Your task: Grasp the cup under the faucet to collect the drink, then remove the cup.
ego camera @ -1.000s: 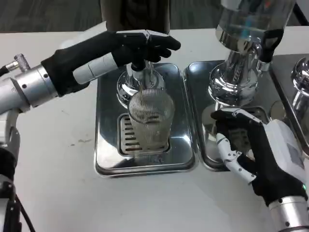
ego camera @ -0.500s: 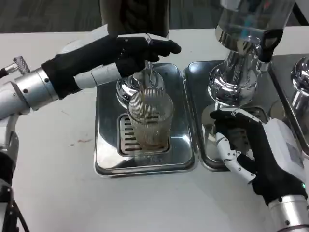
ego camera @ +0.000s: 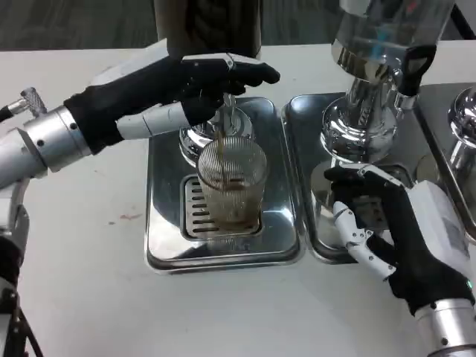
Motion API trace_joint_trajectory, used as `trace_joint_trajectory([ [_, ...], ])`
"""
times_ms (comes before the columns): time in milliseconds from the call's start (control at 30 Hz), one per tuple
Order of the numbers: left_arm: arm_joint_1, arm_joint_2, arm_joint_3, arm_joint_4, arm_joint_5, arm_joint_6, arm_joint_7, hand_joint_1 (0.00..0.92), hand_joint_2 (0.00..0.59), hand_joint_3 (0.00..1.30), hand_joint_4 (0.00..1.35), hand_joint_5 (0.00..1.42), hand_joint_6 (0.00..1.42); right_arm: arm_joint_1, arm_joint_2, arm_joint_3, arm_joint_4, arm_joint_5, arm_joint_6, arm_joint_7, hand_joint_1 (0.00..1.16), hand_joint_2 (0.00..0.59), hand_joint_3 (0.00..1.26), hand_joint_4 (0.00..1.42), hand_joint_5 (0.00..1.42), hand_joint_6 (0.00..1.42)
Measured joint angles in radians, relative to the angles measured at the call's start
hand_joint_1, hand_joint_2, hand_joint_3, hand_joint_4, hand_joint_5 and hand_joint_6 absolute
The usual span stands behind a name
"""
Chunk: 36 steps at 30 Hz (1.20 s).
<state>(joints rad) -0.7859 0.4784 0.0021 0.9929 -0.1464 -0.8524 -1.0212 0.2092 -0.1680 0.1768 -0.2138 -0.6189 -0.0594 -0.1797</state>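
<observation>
A ribbed clear glass cup (ego camera: 232, 182) stands upright on the slotted grate of the left steel drip tray (ego camera: 167, 223), right under the faucet (ego camera: 227, 123). A thin brown stream falls into it, and brown drink fills its lower part. My left hand (ego camera: 186, 85) reaches in from the left. Its fingers lie over the faucet lever and its thumb lies below, so it holds the lever. My right hand (ego camera: 394, 230) hovers over the right drip tray (ego camera: 320, 242), fingers apart, a short way right of the cup and holding nothing.
A second chrome dispenser (ego camera: 368, 111) with a clear tank stands on the right tray, just behind my right hand. A third chrome base (ego camera: 465, 126) sits at the far right edge. Bare white table (ego camera: 89, 282) lies to the left and in front.
The left hand has pulled the lever slightly towards me. A brown stream now runs and the drink has risen in the cup. The right hand has hardly moved.
</observation>
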Motion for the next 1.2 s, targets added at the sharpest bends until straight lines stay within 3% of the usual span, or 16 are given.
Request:
trace_joint_trajectory([
  [333,0.003,0.013,-0.023,-0.008,0.002,-0.018,0.021,0.0,0.045,0.25,0.14,0.14,0.18,0.0,0.001,-0.006,-0.01,0.036,0.008,0.017,0.38,0.439,0.35,0.37,0.38,0.28],
  [667,0.005,0.019,-0.044,-0.009,0.013,-0.04,0.047,0.0,0.046,0.25,0.14,0.13,0.2,0.0,0.002,-0.009,-0.016,0.087,0.02,0.046,0.43,0.346,0.24,0.29,0.36,0.29],
  [1000,0.005,0.028,-0.059,-0.01,0.035,-0.066,0.074,0.0,0.046,0.25,0.14,0.13,0.2,-0.011,0.002,-0.014,-0.017,0.138,0.027,0.087,0.46,0.29,0.12,0.14,0.26,0.27],
  [1200,0.01,0.029,-0.062,-0.01,0.039,-0.077,0.083,0.0,0.046,0.25,0.14,0.13,0.2,-0.032,0.0,-0.02,-0.018,0.184,0.043,0.147,0.47,0.249,0.0,0.05,0.14,0.18],
])
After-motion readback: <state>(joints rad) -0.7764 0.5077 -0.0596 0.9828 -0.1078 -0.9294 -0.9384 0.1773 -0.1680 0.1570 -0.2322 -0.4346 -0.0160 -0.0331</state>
